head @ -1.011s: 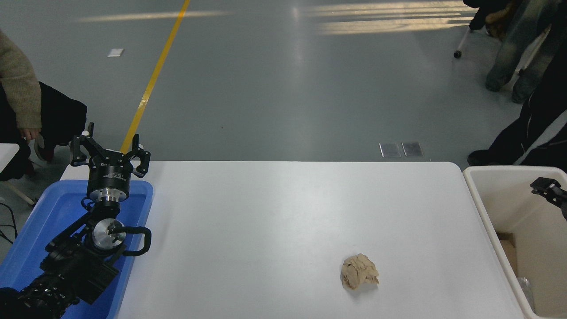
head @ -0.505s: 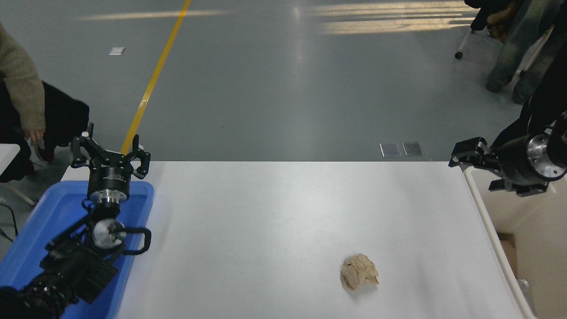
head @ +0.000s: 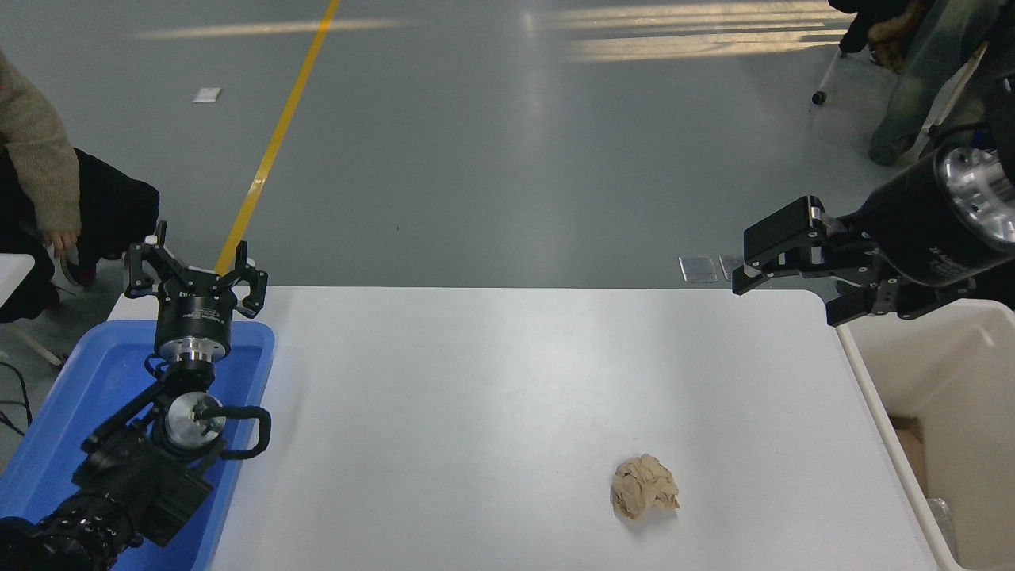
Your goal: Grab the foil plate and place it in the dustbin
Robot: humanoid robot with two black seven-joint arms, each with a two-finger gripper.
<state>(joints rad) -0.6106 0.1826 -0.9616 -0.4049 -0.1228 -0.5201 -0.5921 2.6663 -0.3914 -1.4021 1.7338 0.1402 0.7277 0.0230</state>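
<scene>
- A person's sleeve (head: 36, 151) is seen at the far left edge, away from the surface (head: 492, 396).
- The left gripper (head: 194, 274) is parked over the blue tray (head: 95, 381), its fingers spread with nothing between them.
- A crumpled paper wad (head: 644, 487) lies alone on the surface, right of centre.
- The right gripper (head: 781, 266) is held above the surface's far right corner, pointing left; its fingers are parted and nothing is held or touched.
- The dustbin (head: 880, 412) stands at the right edge.
- The foil plate is not seen on the surface; a faint shiny sliver low inside the bin cannot be identified.
- Such foil is judged light, thin, easily crushed; the raised rim would be the place to pinch.
</scene>
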